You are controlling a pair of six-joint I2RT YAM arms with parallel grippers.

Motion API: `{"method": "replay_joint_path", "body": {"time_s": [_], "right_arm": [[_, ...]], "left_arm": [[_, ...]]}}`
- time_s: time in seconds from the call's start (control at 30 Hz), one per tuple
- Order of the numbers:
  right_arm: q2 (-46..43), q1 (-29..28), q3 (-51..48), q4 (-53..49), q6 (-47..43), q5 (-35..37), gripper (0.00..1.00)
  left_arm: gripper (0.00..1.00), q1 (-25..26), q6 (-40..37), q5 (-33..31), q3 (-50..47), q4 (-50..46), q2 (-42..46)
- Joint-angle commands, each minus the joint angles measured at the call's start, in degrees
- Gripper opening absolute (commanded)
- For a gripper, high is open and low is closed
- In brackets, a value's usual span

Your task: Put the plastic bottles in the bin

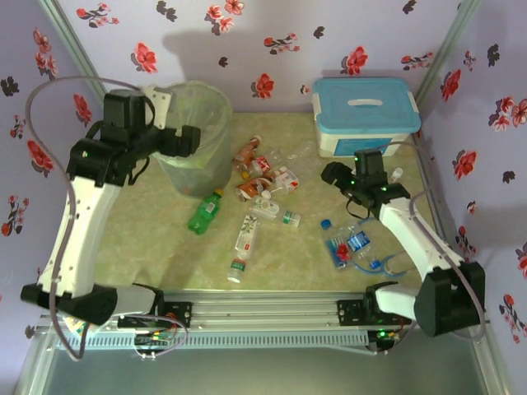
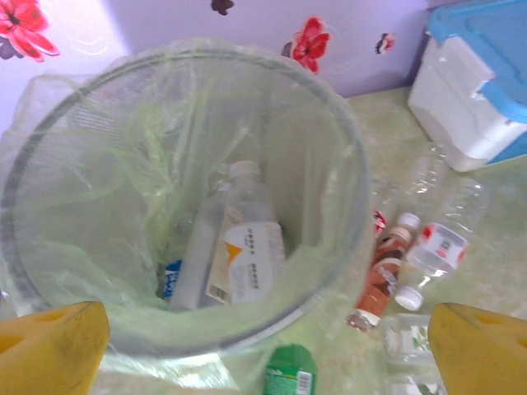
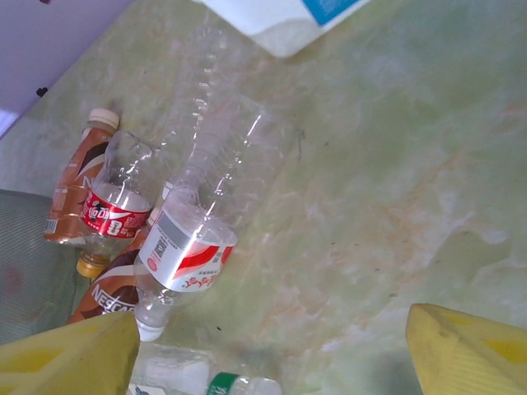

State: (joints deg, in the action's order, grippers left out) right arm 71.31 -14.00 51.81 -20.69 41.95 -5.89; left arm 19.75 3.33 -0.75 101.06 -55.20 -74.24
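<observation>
My left gripper [image 1: 188, 140] hangs wide open over the bin [image 2: 350, 164], several bottles lying inside. My right gripper [image 3: 272, 333], also open, hovers beside loose bottles [image 3: 188, 247] near the white box [image 3: 280, 20].

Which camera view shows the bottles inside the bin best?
The left wrist view: it looks down into the bin, where the bottles lie. In the top external view the bin's wall hides them.
</observation>
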Motion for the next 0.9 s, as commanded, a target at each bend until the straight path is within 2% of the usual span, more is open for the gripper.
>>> {"method": "replay_joint_path", "body": {"time_s": [0.0,0.1,0.23,0.43,0.63,0.87], "right_arm": [[4.6,-1.0,1.6,7.8,7.6,1.9,0.85],[9.3,-2.1,2.0,12.0,10.8,5.0,0.93],[16.1,-3.5,3.7,16.0,14.9,7.6,0.99],[24.9,-6.1,8.4,18.8,18.4,8.2,0.99],[34.4,-7.2,16.7,14.0,21.6,9.1,0.99],[39.3,-7.5,18.7,14.0,22.9,10.4,0.98]], "left_arm": [[1.0,2.9,3.6,-3.6,-4.3,-0.1,3.1],[1.0,5.8,5.8,-4.4,-8.6,0.9,5.3],[1.0,10.5,7.5,-4.6,-14.0,2.3,5.9],[1.0,13.5,10.8,-4.7,-21.2,6.4,5.4],[1.0,16.5,13.8,-1.7,-26.2,10.1,4.7],[1.0,18.7,16.7,-1.4,-31.3,12.7,4.3]]}}
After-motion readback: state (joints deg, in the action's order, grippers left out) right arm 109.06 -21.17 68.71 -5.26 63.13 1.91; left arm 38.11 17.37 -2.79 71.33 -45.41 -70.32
